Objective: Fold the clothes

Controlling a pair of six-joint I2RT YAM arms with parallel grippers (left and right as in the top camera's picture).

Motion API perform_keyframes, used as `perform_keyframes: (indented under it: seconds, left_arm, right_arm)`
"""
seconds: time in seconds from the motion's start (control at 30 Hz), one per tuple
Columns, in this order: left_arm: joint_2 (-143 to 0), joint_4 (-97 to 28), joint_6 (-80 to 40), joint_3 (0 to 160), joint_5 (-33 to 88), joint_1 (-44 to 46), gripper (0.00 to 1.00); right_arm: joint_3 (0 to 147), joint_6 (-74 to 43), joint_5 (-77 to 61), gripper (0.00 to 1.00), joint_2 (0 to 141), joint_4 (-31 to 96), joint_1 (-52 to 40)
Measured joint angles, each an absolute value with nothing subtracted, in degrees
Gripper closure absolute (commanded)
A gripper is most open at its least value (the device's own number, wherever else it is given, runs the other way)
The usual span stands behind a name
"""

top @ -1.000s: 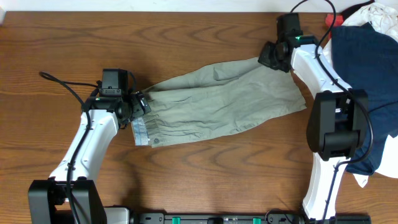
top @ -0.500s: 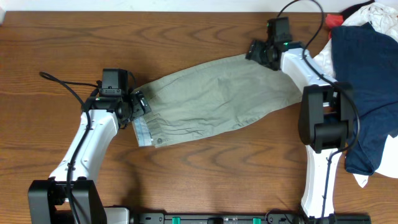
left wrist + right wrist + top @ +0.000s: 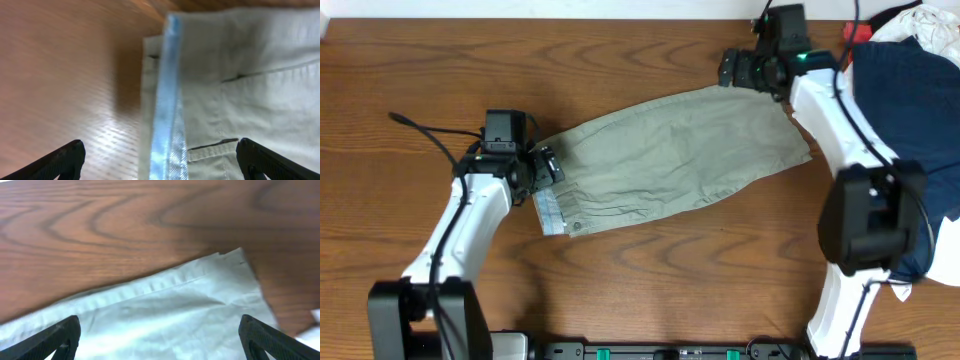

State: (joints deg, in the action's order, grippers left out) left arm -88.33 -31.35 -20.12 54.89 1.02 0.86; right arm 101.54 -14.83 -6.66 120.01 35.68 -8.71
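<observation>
Two arms reach in over a wooden desk (image 3: 620, 60), and one pair of khaki shorts (image 3: 670, 160) lies flat and wrinkled across its middle, running on a slant from the lower left up to the upper right. At the far left a black cable (image 3: 420, 135) trails over the bare wood toward the left arm. The left fingers (image 3: 545, 166) sit at the waistband end of the shorts, just at the cloth's left edge. In the left wrist view they are spread wide, one tip at each lower corner of the frame, with nothing clamped between them. Below them lie the waistband and its pale blue lining strip (image 3: 167, 100), with bare desk to the left of it.

The shorts' waistband end shows a pale lining patch (image 3: 550, 210) at its lower corner. From there the cloth widens toward the leg hem at the right.

The right fingers (image 3: 730, 70) hover at the upper right corner of the shorts, near the hem. In the right wrist view they also stand released and wide apart, with the hem corner (image 3: 230, 260) lying loose on the wood beneath them and gripped by neither tip.

Farther right, a dark navy garment (image 3: 905, 90) is heaped at the desk's edge, close to the right arm (image 3: 865, 210), whose lower links overlap it from above. A white cloth (image 3: 920, 22) and a bit of red cloth (image 3: 857, 33) sit at the top right corner, beside the navy heap and apart from the shorts.
</observation>
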Motion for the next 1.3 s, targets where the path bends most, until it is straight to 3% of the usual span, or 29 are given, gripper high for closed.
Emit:
perform_keyframes:
  seconds: [0.33, 0.7, 0.97, 1.17, 1.3]
  left_arm:
    - [-98.72, -28.62, -12.62, 54.89, 9.52, 0.27, 0.02]
    - [-99.37, -30.81, -11.7, 54.83, 13.8, -0.1, 0.02]
    - [-98.98, -28.18, -11.77, 53.04, 17.69, 0.51, 0.44]
    - [-98.91, -26.41, -12.34, 51.81, 18.83, 0.64, 0.89]
    - [-98.96, -25.15, -12.64, 51.37, 19.38, 0.75, 0.94]
  right_arm:
    - [101.56, -9.41, -6.66, 0.01, 118.78, 41.63, -8.34]
    - [101.56, -8.45, -6.66, 0.01, 118.78, 42.41, -8.21]
    - [101.56, -8.45, -6.66, 0.04, 118.78, 42.5, -8.21]
    - [101.56, -8.45, -6.68, 0.06, 118.78, 43.03, -8.21]
    - [101.56, -8.45, -7.03, 0.09, 118.78, 43.11, -8.21]
